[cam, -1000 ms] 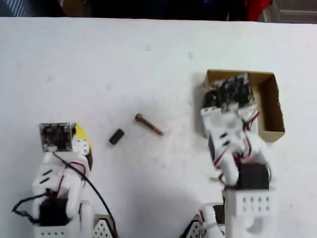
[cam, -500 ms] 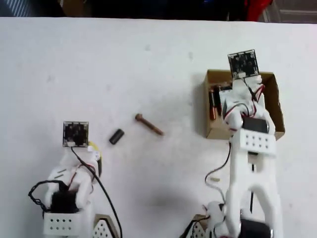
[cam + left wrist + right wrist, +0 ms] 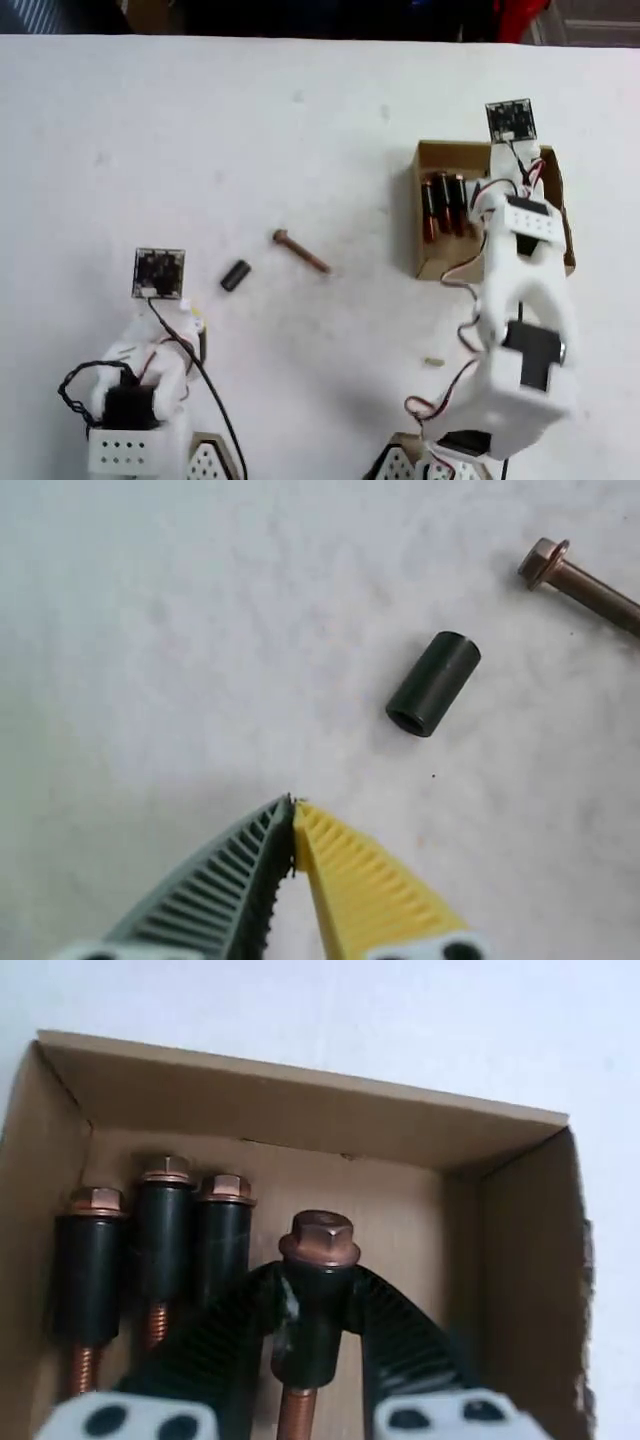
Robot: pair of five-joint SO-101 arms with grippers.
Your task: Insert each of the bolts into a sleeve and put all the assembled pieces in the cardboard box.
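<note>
My right gripper [image 3: 318,1282] is shut on an assembled piece [image 3: 316,1305], a copper bolt inside a black sleeve, held over the open cardboard box [image 3: 300,1085]. Three more assembled pieces [image 3: 160,1250] lie side by side against one wall of the box [image 3: 555,215]; the high view shows them there too [image 3: 443,205]. On the table a loose black sleeve [image 3: 433,683] lies on its side with a bare copper bolt [image 3: 585,580] just beyond it. My left gripper [image 3: 293,810] is shut and empty, a short way back from the sleeve [image 3: 235,275] and the bolt [image 3: 300,251].
The white table [image 3: 300,120] stretches wide behind the parts. A tiny tan scrap [image 3: 432,361] lies near the right arm's base. The right arm [image 3: 515,300] reaches over the box's near wall. Both arm bases stand at the front edge.
The right arm has stretched farther over the box, uncovering the three pieces inside. The left arm has shifted right, toward the loose sleeve.
</note>
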